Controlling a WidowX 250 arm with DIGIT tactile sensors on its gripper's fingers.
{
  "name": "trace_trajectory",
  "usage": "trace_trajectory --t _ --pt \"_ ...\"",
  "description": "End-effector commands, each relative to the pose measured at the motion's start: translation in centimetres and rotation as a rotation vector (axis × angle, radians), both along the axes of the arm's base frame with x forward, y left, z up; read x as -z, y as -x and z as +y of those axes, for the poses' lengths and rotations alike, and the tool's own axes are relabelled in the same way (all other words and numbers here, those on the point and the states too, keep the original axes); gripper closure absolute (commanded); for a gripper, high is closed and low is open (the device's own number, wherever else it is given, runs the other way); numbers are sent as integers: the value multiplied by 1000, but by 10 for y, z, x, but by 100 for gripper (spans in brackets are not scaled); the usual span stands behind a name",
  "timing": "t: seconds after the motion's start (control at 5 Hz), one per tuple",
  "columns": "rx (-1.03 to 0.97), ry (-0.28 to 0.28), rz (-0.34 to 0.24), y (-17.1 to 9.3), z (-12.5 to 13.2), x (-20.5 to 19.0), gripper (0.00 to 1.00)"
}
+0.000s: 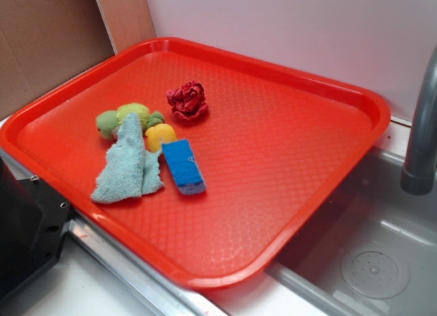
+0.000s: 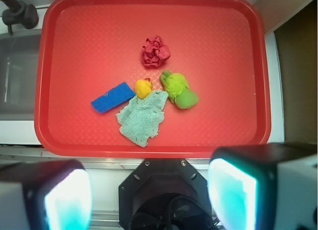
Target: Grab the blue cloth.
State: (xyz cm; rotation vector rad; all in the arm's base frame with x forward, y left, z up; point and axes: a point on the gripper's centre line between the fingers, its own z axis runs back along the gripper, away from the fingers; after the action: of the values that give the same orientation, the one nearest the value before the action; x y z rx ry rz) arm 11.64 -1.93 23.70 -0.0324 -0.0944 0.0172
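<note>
The blue cloth (image 1: 128,167) (image 2: 142,117), a pale teal fuzzy rag, lies crumpled flat on the red tray (image 1: 273,152) (image 2: 223,91), left of centre in the exterior view. One corner of it drapes up against a green plush toy (image 1: 124,118) (image 2: 179,90). My gripper (image 2: 149,195) hovers high above the tray's near edge, well short of the cloth. Its two fingers stand wide apart at the bottom of the wrist view, with nothing between them. In the exterior view the gripper itself is out of frame.
A bright blue sponge (image 1: 183,166) (image 2: 113,97) and a small yellow toy (image 1: 160,136) (image 2: 143,88) lie right beside the cloth. A dark red fabric rose (image 1: 187,100) (image 2: 155,51) sits farther back. A sink basin (image 1: 369,254) and grey faucet (image 1: 420,132) border the tray. The robot's black base (image 1: 27,234) is near the tray's front.
</note>
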Motion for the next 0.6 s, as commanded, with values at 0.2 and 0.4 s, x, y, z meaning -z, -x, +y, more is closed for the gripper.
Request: trace_trajectory --t 0.2,0.4 --pt "-56 6 -22 -5 2 12 0" --pt "-80 11 -29 -14 5 35 0"
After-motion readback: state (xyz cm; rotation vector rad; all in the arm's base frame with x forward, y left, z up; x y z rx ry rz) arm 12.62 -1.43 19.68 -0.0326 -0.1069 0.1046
